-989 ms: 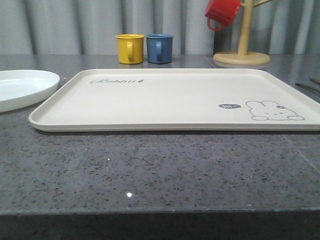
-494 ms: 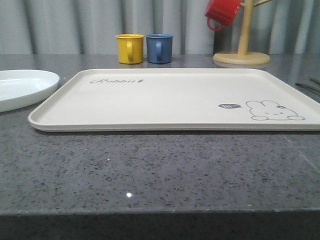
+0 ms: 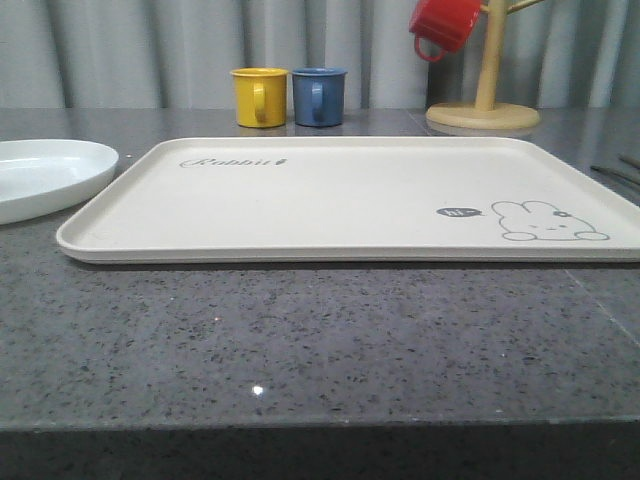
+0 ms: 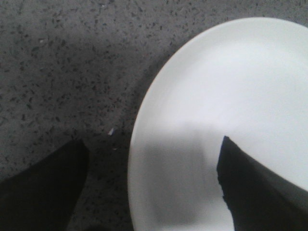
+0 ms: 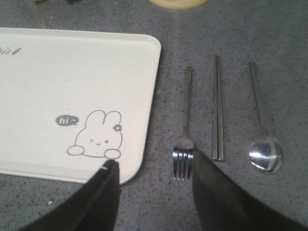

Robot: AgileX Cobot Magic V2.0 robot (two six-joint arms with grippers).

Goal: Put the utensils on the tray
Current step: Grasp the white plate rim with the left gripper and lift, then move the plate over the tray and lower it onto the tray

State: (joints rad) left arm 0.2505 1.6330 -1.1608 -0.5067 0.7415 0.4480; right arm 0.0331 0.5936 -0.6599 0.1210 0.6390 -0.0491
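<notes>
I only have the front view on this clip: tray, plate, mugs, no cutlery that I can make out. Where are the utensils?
Observer: In the right wrist view, the fork, chopsticks and spoon lie side by side on the table, just off the tray's rabbit corner.
Operator: Is any of them on the tray?
Observer: No. All three lie on the stone, clear of the rim, and the fork is nearest to it.
Operator: Where is the right end effector?
Observer: The right end effector is open above the gap between tray corner and fork, holding nothing.
Operator: And the left one?
Observer: The left end effector is open too, over the near edge of the plate.
</notes>
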